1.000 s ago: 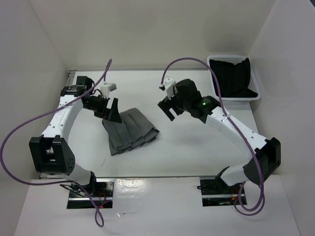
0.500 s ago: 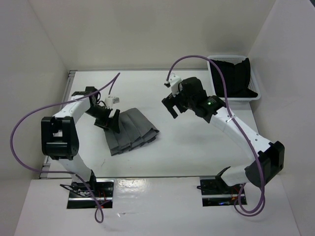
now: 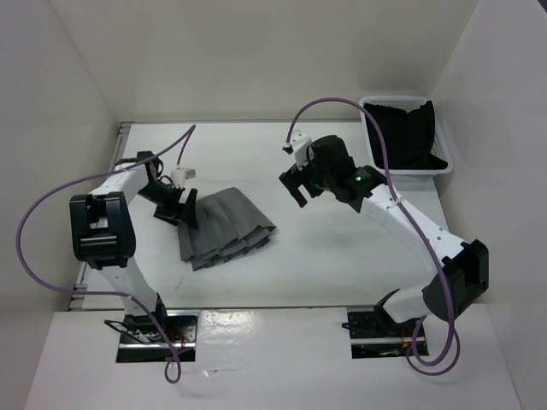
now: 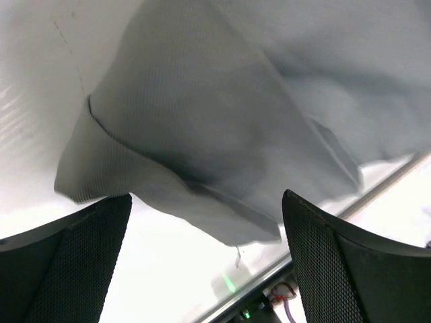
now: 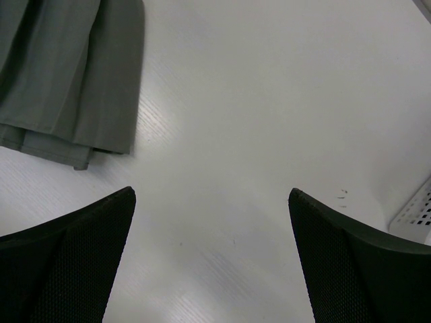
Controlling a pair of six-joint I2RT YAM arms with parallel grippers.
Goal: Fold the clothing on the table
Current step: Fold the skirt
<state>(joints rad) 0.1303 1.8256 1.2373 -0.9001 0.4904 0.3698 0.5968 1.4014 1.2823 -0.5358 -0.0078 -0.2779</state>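
Since a second earlier, the left tool (image 3: 177,208) had drawn back to the skirt's (image 3: 226,226) left edge as its arm folded in. The right tool (image 3: 295,188) had hardly shifted. Both tools' fingers stood wide apart, gripping nothing. The skirt lay pleated and fanned on the worktop (image 3: 342,256). The right tool hovered to the skirt's right, apart from it. A basket (image 3: 393,99) holding black cloth (image 3: 408,137) sat far to the skirt's right.

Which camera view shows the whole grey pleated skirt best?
The top external view: the medium-grey pleated fabric skirt lies there whole on the white table. The left wrist view shows the skirt very close, cut off by the frame; the right wrist view shows only one corner of the skirt.
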